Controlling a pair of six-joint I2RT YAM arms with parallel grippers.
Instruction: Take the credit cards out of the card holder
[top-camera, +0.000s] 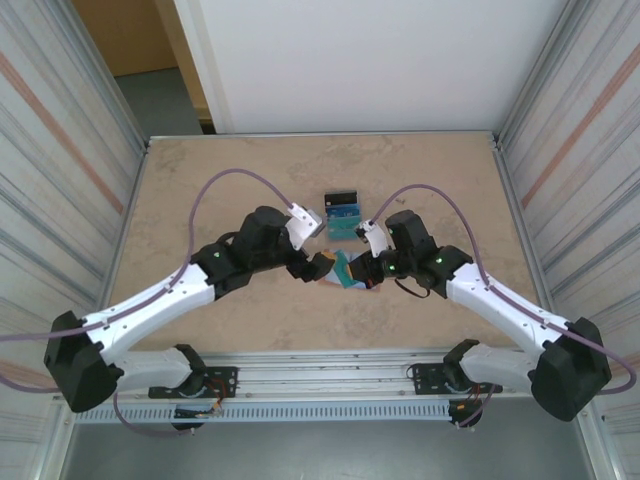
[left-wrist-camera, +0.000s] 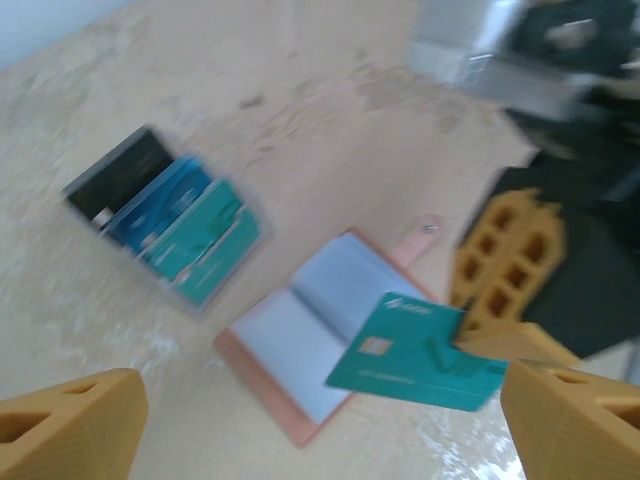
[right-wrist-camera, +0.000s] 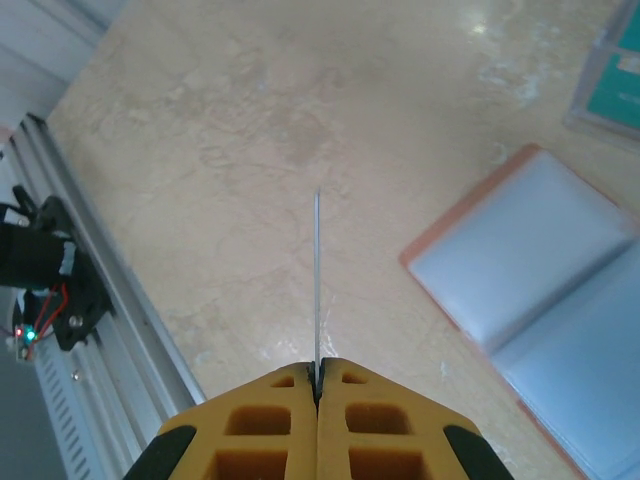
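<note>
While the left gripper (left-wrist-camera: 320, 425) gapes, the right gripper (right-wrist-camera: 317, 372) clamps a teal card (left-wrist-camera: 415, 350), probably destined for the mid-worktop pile (left-wrist-camera: 170, 215).

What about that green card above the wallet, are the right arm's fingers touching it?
Touching. In the right wrist view the fingers pinch the green card, seen edge-on, with no gap between them.

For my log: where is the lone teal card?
In the left wrist view, the teal card is pinched in the right gripper, beside the open card holder.
</note>
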